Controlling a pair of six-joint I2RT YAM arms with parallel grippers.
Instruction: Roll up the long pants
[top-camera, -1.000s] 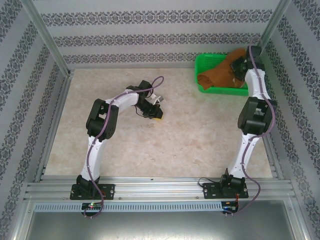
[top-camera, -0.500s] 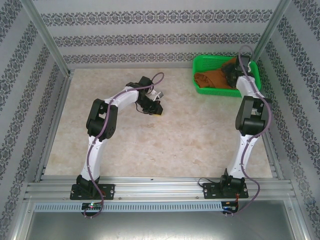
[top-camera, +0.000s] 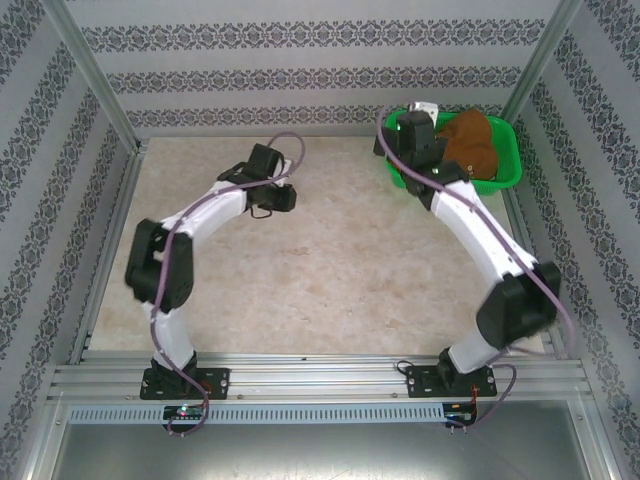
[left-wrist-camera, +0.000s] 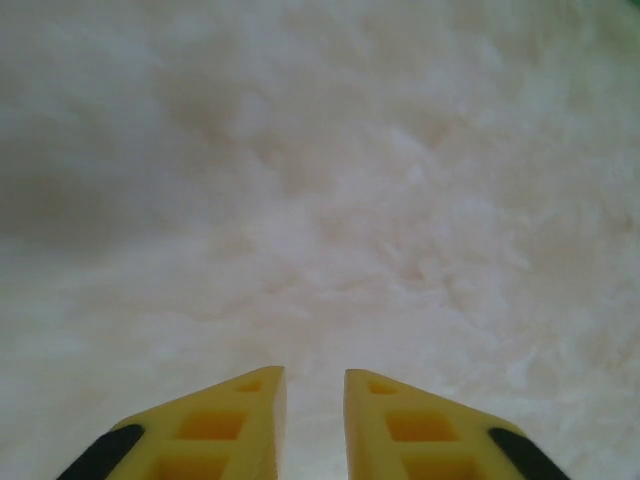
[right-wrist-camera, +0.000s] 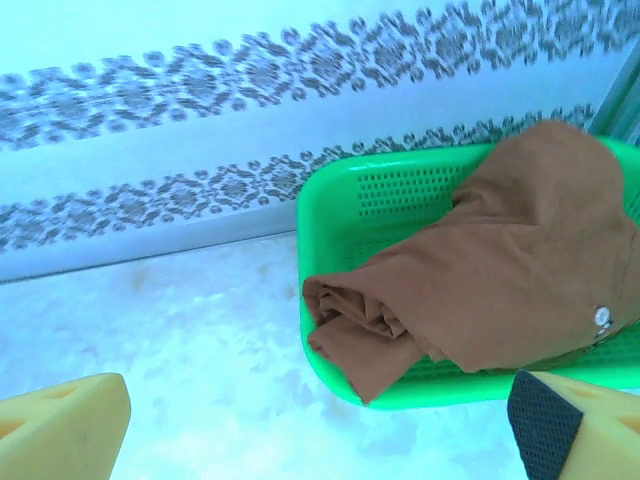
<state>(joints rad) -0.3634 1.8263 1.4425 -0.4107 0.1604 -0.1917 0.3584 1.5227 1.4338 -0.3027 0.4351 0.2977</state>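
Observation:
The long pants (right-wrist-camera: 500, 280) lie as a rust-brown roll in the green basket (right-wrist-camera: 335, 205), one end drooping over its near rim. My right gripper (right-wrist-camera: 320, 440) hovers over the table just outside that rim, wide open, touching nothing. From above, the pants (top-camera: 470, 142) fill the basket (top-camera: 508, 176) at the back right, with the right gripper (top-camera: 412, 142) at its left end. My left gripper (left-wrist-camera: 315, 372) points down at bare table, its yellow fingers (left-wrist-camera: 250, 410) a narrow gap apart and empty. It sits mid-table (top-camera: 280, 197).
Patterned walls and metal frame posts (top-camera: 95, 85) close in the table (top-camera: 330, 270) on three sides. The right arm's forearm (top-camera: 480, 235) stretches diagonally across the right half. Both arm bases sit on the rail at the near edge.
My right gripper opened and let go of the pants, then swung from the basket's right side to its left end. The left arm shifted back-left, and its fingers parted slightly.

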